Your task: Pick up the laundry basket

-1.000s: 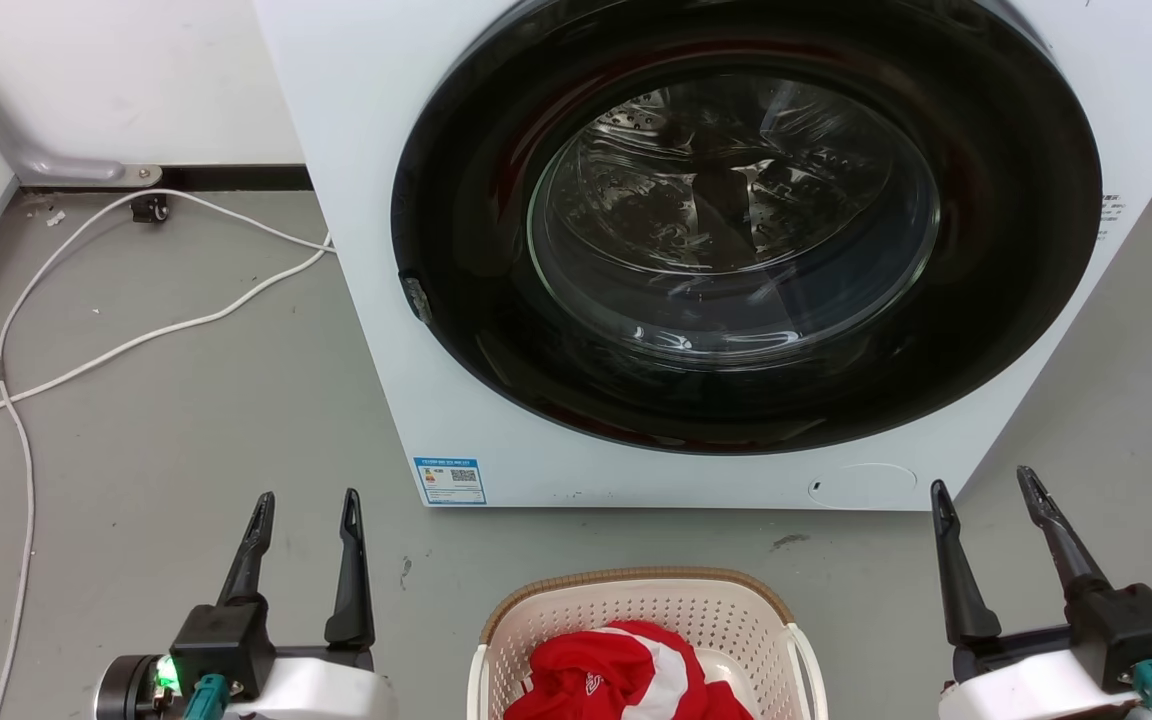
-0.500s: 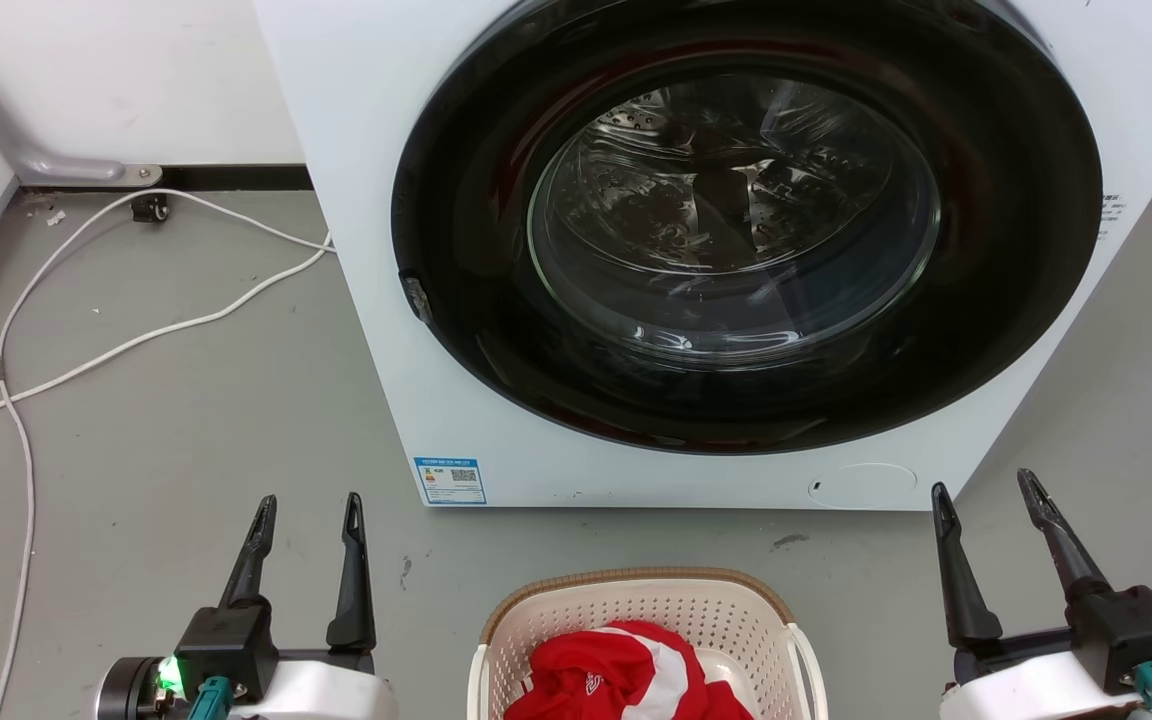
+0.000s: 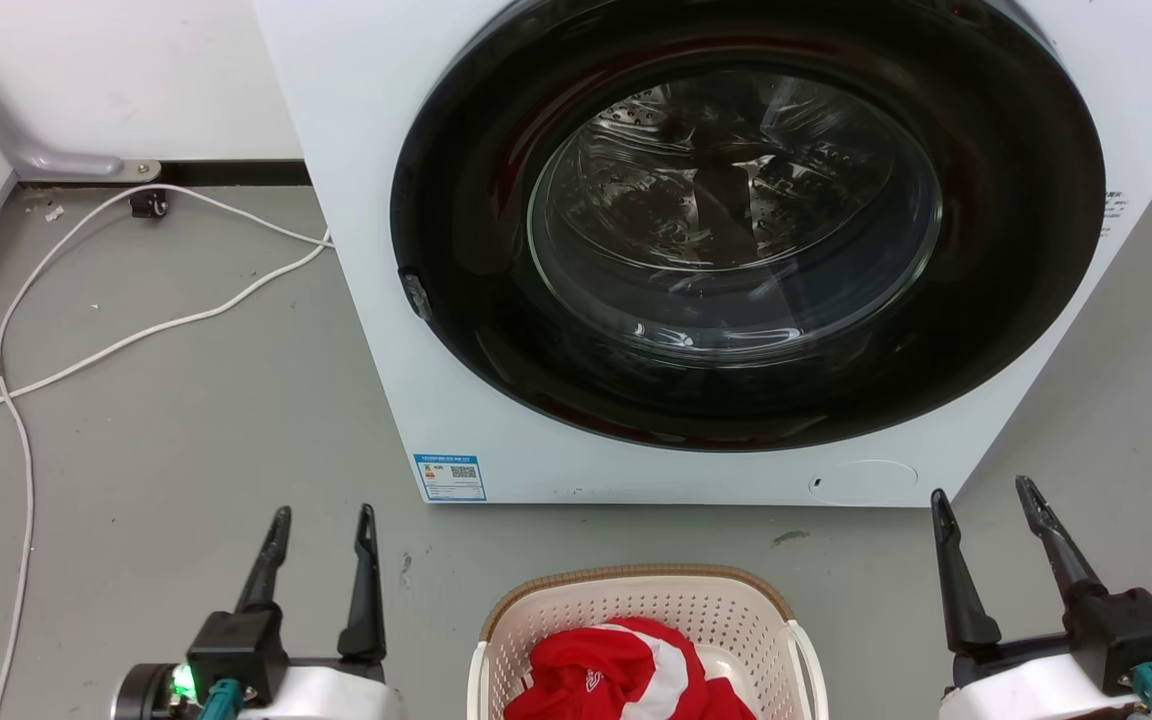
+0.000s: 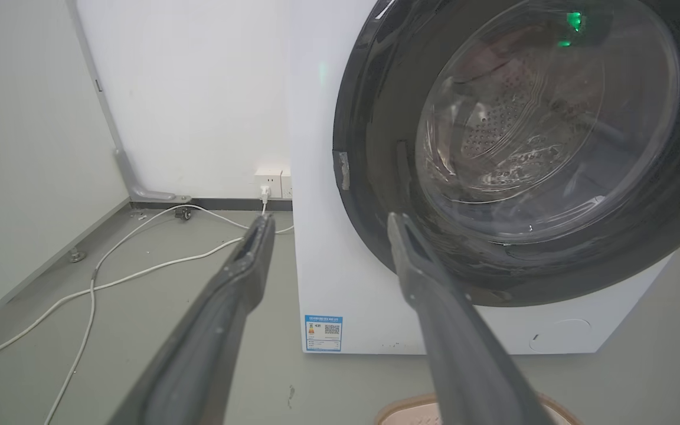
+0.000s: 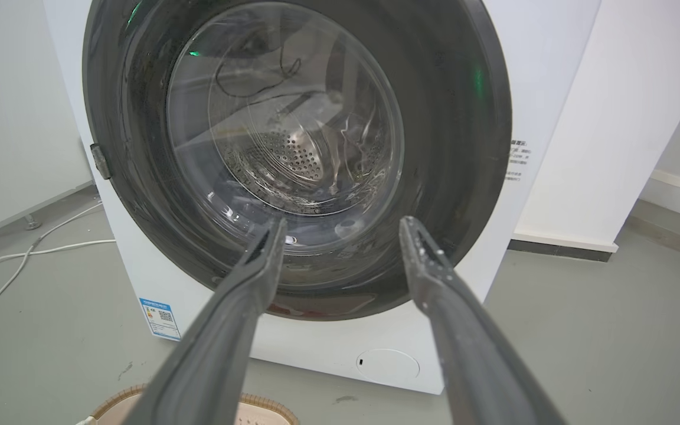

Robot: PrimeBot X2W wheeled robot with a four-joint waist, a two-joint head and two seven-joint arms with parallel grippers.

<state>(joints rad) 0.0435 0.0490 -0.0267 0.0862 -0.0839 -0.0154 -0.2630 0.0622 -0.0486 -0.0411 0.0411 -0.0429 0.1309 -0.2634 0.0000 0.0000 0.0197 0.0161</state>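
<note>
Approach step: left gripper and right gripper both spread wide, empty, flanking laundry basket without contact; next move likely lowers each inward onto side handles.

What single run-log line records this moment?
phase: pre-grasp | laundry basket: on floor, red garment inside | left gripper: open, empty | right gripper: open, empty
</note>
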